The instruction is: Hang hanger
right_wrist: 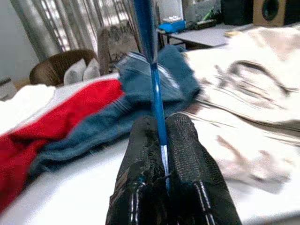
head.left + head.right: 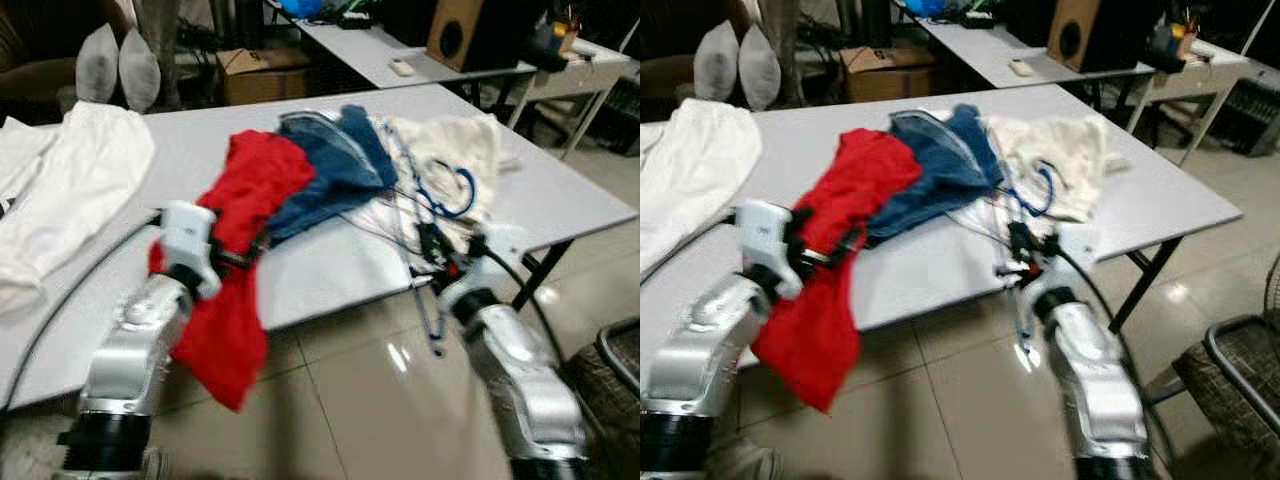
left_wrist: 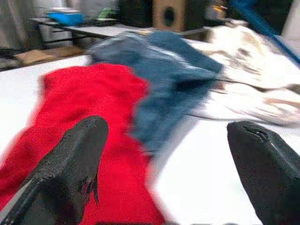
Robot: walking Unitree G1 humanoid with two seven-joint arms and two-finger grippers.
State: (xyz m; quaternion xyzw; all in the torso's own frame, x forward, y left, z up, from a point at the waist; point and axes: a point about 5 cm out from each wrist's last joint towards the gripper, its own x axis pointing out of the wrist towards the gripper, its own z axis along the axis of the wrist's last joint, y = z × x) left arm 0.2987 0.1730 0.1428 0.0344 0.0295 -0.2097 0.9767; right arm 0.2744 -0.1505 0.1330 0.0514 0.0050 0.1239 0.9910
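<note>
Right gripper [image 1: 161, 154] pinched the blue hanger [image 1: 157, 101] above the table [image 2: 330, 265], left gripper [image 3: 168, 154] spread by red garment [image 3: 89, 108]; hanging not yet done.

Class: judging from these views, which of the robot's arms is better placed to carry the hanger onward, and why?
Probably the right: the right gripper is already shut on the blue hanger. The left gripper is open over the red garment.

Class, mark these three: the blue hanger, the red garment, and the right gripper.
blue hanger [image 2: 463, 196], left eye view, on its curved hook.
red garment [image 2: 262, 180], left eye view, on its upper part.
right gripper [image 1: 164, 136], right wrist view, between fingertips.
</note>
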